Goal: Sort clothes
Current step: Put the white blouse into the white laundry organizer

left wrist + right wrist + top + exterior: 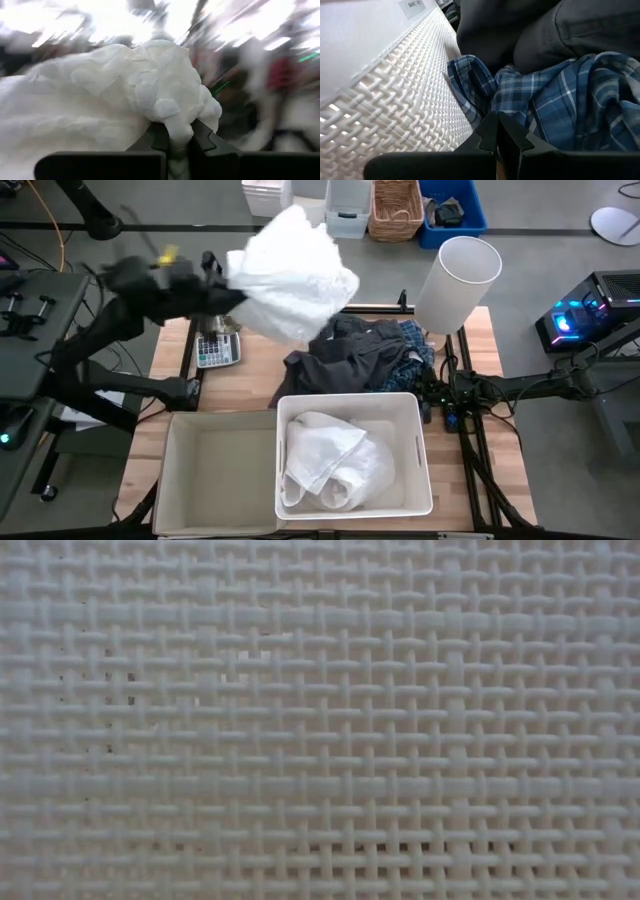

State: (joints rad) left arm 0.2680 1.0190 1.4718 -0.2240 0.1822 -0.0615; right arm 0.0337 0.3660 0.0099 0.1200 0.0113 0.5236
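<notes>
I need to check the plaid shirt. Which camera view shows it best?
The right wrist view: the blue-white plaid shirt lies close before the right gripper, beside the white bin. The high view shows only an edge under the dark grey garment. The low and left wrist views show none.

Room behind white garment (pixel 100 95) seemingly blurred

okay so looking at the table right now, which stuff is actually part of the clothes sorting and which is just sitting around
Part of the job:
- white garment, held up in the shut left claw
- white clothes in the white bin
- pile on the table: dark grey garment, plaid shirt
- beige bin

Just lying about:
- calculator
- white cylinder
</notes>
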